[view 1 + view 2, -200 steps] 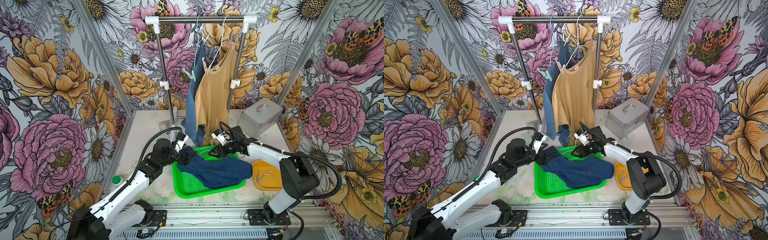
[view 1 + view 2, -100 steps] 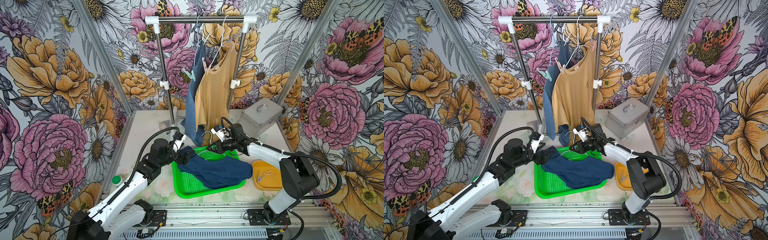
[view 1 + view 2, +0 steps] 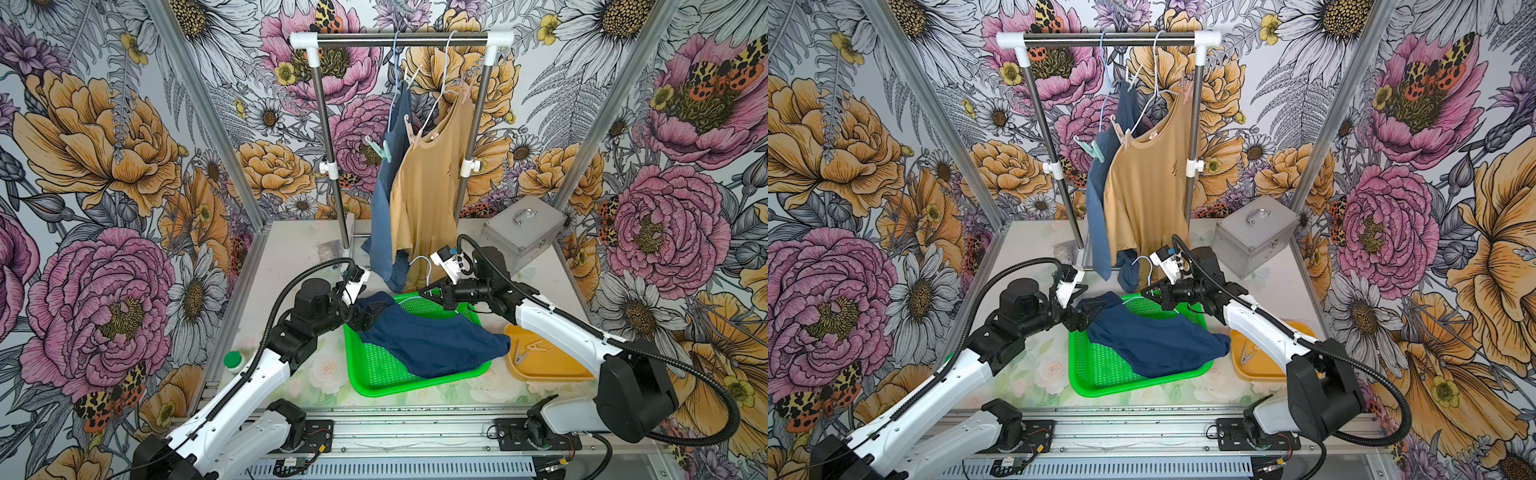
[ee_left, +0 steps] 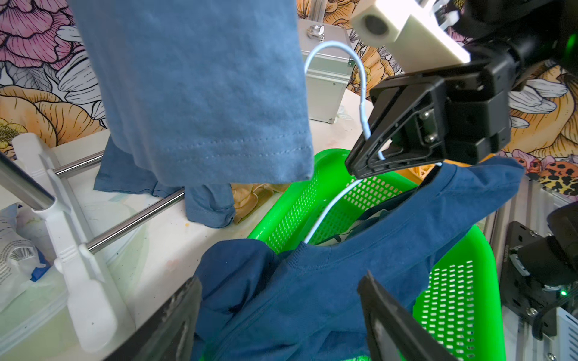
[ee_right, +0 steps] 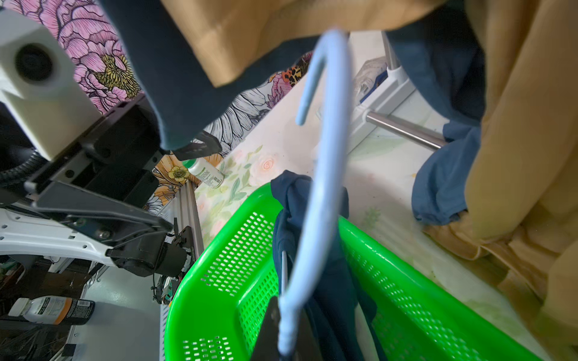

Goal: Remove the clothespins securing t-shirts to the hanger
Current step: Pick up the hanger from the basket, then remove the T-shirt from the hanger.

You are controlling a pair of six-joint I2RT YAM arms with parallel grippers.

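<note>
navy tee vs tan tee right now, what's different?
Pose: the navy t-shirt lies crumpled across the green tray; the tan t-shirt hangs from the rail.
Pins: the tan t-shirt has a clothespin at its shoulder; none shows on the navy t-shirt.
Hanger: the navy t-shirt's pale blue hanger is pinched in the right end effector; the tan t-shirt's hooks the rail.
Shared: each has a hanger in its neck.

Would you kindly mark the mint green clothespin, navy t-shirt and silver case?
mint green clothespin (image 3: 383, 148), in a top view, clip body.
navy t-shirt (image 3: 432, 343), in a top view, mid-cloth.
silver case (image 3: 511, 228), in a top view, lid.
</note>
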